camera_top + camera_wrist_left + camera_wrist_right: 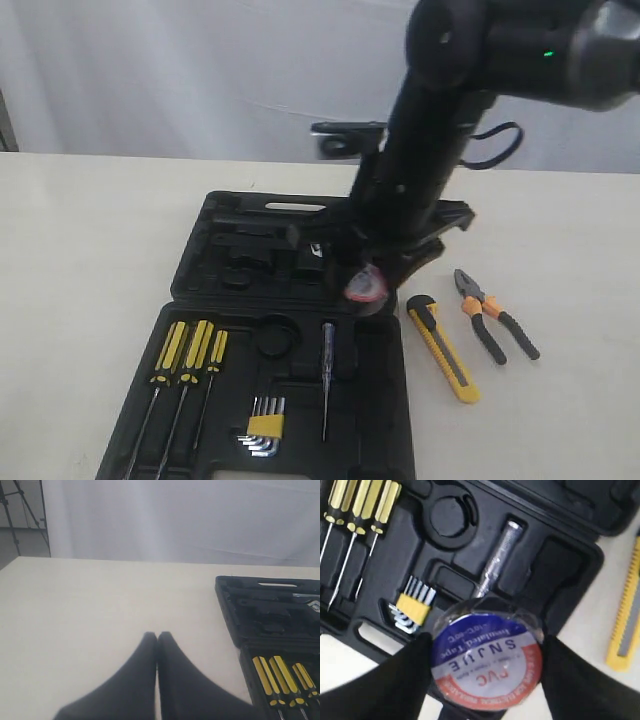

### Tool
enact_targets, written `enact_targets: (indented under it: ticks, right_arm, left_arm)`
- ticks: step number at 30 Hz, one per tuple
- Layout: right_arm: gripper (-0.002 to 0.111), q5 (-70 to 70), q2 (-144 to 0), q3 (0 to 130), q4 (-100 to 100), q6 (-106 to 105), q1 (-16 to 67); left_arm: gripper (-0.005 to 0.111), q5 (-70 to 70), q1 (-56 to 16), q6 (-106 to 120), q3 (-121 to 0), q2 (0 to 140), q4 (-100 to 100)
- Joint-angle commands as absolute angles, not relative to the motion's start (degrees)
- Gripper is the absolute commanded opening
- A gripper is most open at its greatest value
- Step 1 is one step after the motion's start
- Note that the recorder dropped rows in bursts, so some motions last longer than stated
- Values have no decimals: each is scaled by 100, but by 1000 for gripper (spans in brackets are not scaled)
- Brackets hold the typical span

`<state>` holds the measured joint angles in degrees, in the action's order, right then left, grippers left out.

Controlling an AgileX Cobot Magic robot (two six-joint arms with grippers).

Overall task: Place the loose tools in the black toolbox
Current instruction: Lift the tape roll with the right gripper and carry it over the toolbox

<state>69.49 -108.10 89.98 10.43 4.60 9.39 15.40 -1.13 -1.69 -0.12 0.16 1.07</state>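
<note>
My right gripper (485, 667) is shut on the tape roll (487, 660), its blue, white and red label facing the wrist camera. In the exterior view the tape roll (366, 286) hangs under the right gripper (368, 290), above the right side of the open black toolbox (190, 275). The yellow-black utility knife (443, 349) and the orange-black pliers (494, 314) lie on the table right of the box. The toolbox (580, 555) has a round recess (448, 517) near the screwdrivers. The tape measure is out of view. My left gripper (157, 637) is shut and empty, over bare table left of the toolbox (235, 620).
Three yellow-handled screwdrivers (188, 350), a hex key set with yellow clip (264, 425) and a slim tester screwdriver (326, 375) sit in the near half of the box. The right arm (430, 150) blocks part of the far half. A tripod (22, 510) stands beyond the table.
</note>
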Motion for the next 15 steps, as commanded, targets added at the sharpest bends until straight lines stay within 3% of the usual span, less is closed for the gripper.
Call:
enact_targets:
  ticks: [1, 15]
  right_arm:
    - [-1, 6996, -11622, 9687, 963, 539, 1234]
    - [-1, 6916, -12951, 10751, 698, 828, 1701]
  left_arm:
    - [0, 1542, -125, -173, 0, 0, 121]
    - [0, 1542, -125, -173, 0, 0, 121]
